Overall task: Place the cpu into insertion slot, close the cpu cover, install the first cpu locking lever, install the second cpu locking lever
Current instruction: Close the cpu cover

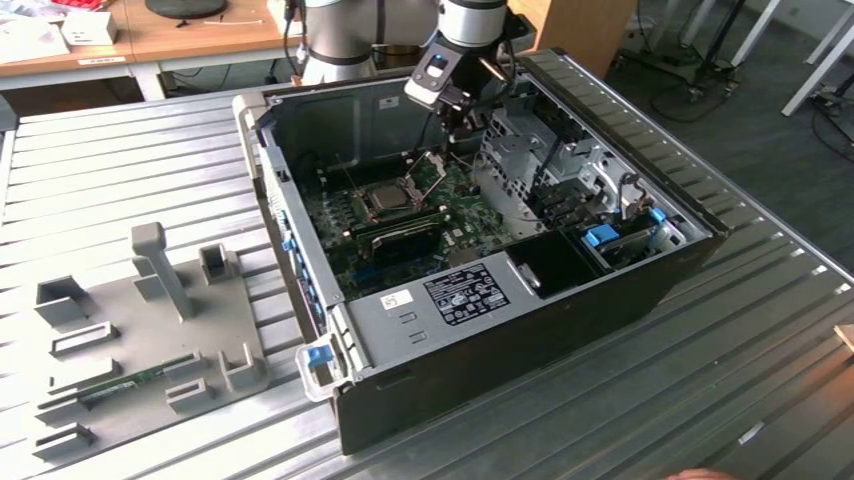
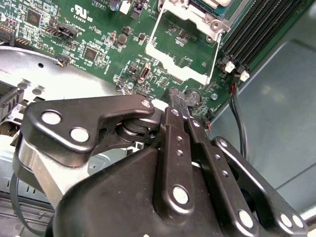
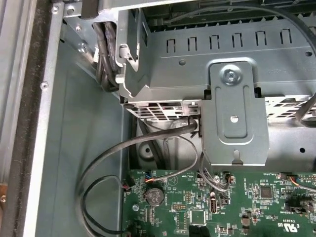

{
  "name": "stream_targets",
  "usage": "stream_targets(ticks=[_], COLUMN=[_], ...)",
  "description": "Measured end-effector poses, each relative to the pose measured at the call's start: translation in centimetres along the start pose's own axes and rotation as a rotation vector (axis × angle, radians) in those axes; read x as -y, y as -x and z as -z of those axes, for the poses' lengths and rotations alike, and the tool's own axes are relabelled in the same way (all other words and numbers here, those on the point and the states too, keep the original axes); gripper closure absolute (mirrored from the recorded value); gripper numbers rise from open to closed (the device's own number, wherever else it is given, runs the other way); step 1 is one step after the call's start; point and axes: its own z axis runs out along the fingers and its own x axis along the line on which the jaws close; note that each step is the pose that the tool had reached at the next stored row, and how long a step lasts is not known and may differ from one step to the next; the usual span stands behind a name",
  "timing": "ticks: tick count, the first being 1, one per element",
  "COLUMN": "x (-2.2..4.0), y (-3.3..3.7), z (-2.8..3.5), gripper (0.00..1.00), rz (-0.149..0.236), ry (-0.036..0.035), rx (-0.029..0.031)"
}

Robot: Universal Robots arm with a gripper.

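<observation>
Fingertips (image 2: 174, 98) of the gripper (image 2: 178, 101) are drawn together with nothing visible between them, making a narrow dark point low over the green board in the second wrist view. Just beside that point sit a round coin cell (image 2: 191, 96) and a black cable (image 2: 238, 118). I cannot tell whether the tip touches either. A little farther on, the cpu cover (image 2: 180, 15) stands tilted up on its hinge, and board parts show through its cut-out centre. In the exterior view the cpu (image 1: 387, 200) lies flat in the insertion slot (image 1: 360, 212), so the step in hand looks like closing the cover. To do it well, the closed tip should probably bear on the cover's free edge rather than its thin side bars. It should follow the arc around the hinge and keep off the chip face, the coin cell and the cable. A slow, light push seems wise, since the thin frame could bend or slip sideways off the tip. Beyond the socket run the long memory strips (image 2: 256, 29), then the grey drive cage (image 3: 197, 64), the case wall (image 1: 307, 130) and the ribbed table (image 1: 134, 150).
</observation>
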Motion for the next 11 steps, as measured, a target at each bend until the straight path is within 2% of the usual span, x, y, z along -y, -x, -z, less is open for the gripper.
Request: stream_targets(ticks=[4,11], x=[0.02,0.09], y=[0.01,0.06], z=[-0.36,-1.40], gripper=[0.89,0.89], rz=[0.000,0.000], ry=[-0.0015,-0.0043], rx=[0.0007,0.0019])
